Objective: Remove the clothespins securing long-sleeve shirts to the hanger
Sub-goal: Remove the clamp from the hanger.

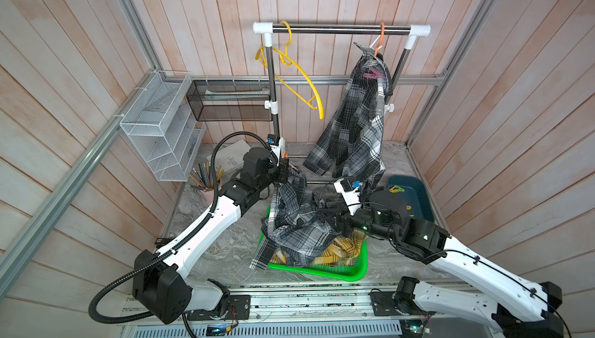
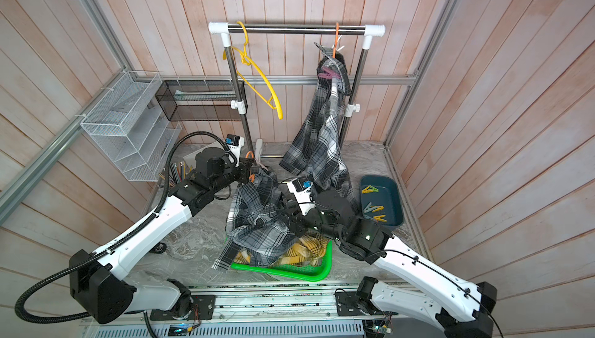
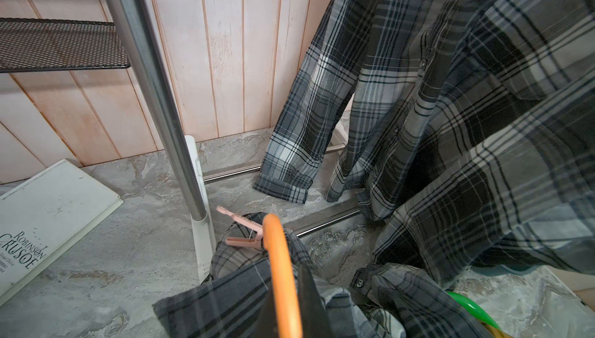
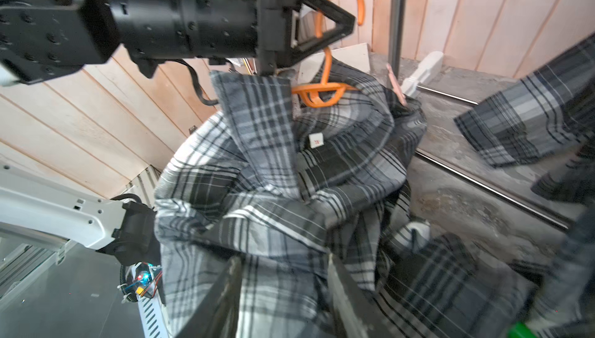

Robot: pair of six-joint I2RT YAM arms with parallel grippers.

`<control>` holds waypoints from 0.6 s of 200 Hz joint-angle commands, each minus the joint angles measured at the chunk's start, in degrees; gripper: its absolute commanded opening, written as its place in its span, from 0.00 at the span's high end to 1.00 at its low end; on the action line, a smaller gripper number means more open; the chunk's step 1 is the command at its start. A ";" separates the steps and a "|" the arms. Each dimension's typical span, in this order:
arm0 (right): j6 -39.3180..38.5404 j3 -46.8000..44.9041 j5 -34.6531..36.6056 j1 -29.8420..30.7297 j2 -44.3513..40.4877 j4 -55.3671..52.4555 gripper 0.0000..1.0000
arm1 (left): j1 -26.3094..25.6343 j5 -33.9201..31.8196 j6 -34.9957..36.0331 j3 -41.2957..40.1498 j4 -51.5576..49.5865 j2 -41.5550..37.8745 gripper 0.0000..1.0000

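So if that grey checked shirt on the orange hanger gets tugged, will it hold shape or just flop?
Probably flop: the grey shirt sags in folds over the green basket. Likely light, as the thin orange hanger in the left claw holds up its collar. It may catch where the pink clothespin grips it.

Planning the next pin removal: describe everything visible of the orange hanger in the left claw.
The orange hanger looks like smooth plastic: a curved hook, a thin neck, a looped bar below. The left claw is shut on its neck, holding it roughly upright. A grey checked shirt drapes from it, hiding its shoulders; a pink clothespin is clipped on the shirt near the neck.
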 commanded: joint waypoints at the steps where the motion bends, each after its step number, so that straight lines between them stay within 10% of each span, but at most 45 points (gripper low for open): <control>1: -2.05 4.35 5.41 3.24 3.95 4.34 0.52 | 0.34 -2.60 -0.88 2.87 -0.46 0.88 1.00; 120: 2.79 22.24 26.38 17.85 21.29 -4.30 0.38 | 0.89 -11.52 -7.18 5.81 -3.13 4.25 1.00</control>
